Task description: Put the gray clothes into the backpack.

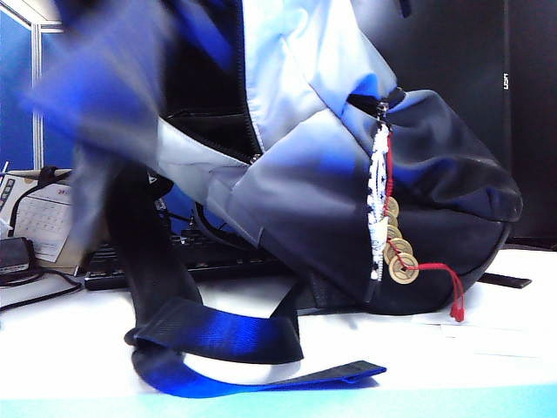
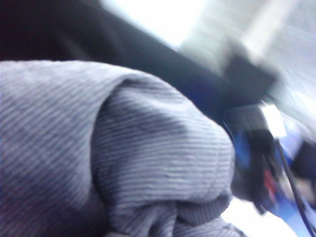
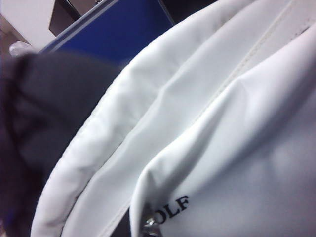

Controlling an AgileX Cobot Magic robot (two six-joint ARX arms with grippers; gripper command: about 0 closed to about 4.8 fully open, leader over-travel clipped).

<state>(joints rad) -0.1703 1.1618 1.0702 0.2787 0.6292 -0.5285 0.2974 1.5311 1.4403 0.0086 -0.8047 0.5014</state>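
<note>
Exterior view had the backpack [image 1: 348, 174] filling most of the scene, lying bulky on the white table [image 1: 487, 348], its pale front panel uppermost and its dark navy body bulging toward the table. Down the backpack's front hung a white cord [image 1: 377, 200] and, touching it, a red string of brass coins [image 1: 399, 257], the red tail trailing onto the table. Below the backpack a black-and-blue webbing strap [image 1: 226, 340] looped onto the tabletop. Behind the backpack a black keyboard [image 1: 174, 261] lay flat, with a desk calendar [image 1: 43, 222] well off to one side. A blurred gray-blue mass near the backpack's open zipper was too smeared for me to name. Neither gripper showed itself clearly anywhere. From the left wrist view, the gray clothes [image 2: 123, 158] crowded the lens, ribbed, folded and bunched, hiding the left gripper's fingers; its jaws were drawn together, apparently pinching that fabric. From the right wrist view, the backpack's pale panel [image 3: 222, 123] pressed close, bearing the black letters "OLF", with a dark mass of cloth beside it; the right gripper's jaws were closed, though what they pinched I could not tell.
</note>
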